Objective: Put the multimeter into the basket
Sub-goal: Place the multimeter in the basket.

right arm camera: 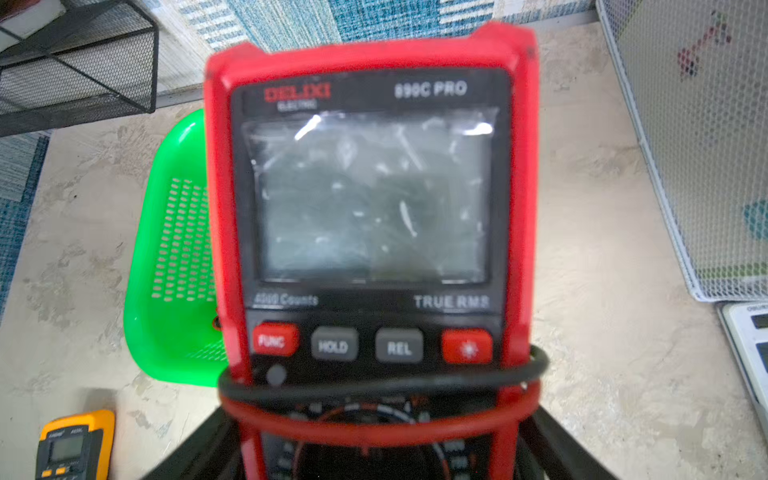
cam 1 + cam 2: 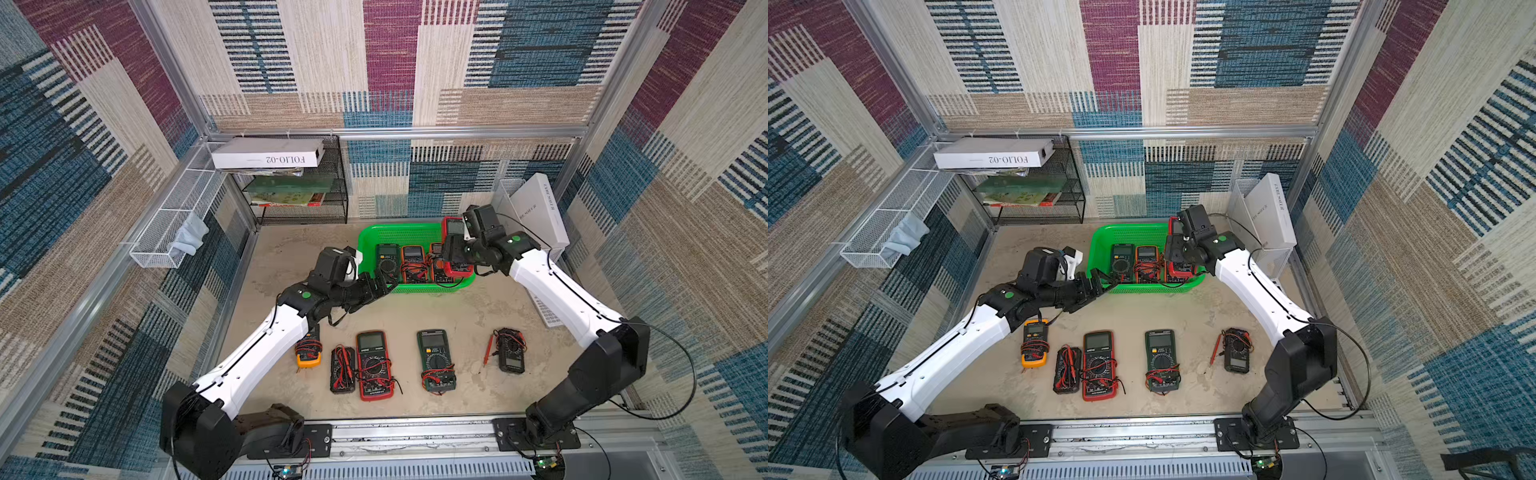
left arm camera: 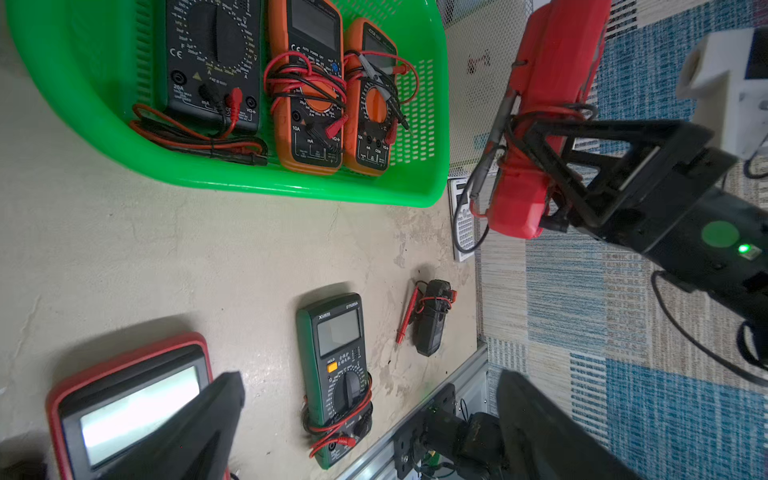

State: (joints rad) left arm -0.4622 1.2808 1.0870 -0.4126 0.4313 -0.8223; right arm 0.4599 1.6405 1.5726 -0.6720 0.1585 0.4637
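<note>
- Right gripper was clamped on the lower half of the red meter. I saw its fingers pressed against the meter's two sides in the left wrist view.
- The red meter was held in the air, tilted, screen end highest, at the right end of the green basket. It was not resting on the basket floor. I could not tell whether it hung fully over the inside or partly past the rim.
- Black and red leads were wrapped round the red meter just below its buttons.
- Left gripper was spread wide with nothing between its fingers, hanging by the basket's front left corner.
- The basket held three meters lying side by side, screens up: a dark one and two orange ones.
- On the table in front, in a row: a yellow meter, a small black meter, a red-edged meter, a green meter, and a small dark meter with a red probe lying just beside it.
</note>
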